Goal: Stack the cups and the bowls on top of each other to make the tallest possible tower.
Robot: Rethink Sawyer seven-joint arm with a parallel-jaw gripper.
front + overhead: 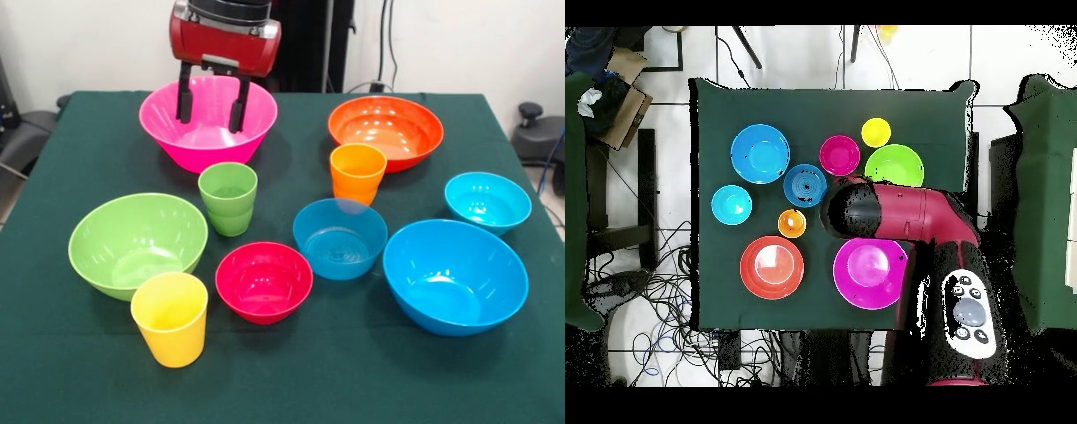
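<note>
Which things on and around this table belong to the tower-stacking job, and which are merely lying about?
For the job:
pink bowl
orange bowl
light green bowl
large blue bowl
red bowl
middle blue bowl
small cyan bowl
green cup
orange cup
yellow cup
gripper, open

Lying about:
green tablecloth
floor cables

The front camera sat low across the bench (79,371), facing the robot, whose arm (225,35) entered at top left of the frame. The overhead camera looked straight down from higher up, robot at bottom. Both views shared most of the green bench top (935,110).
</note>
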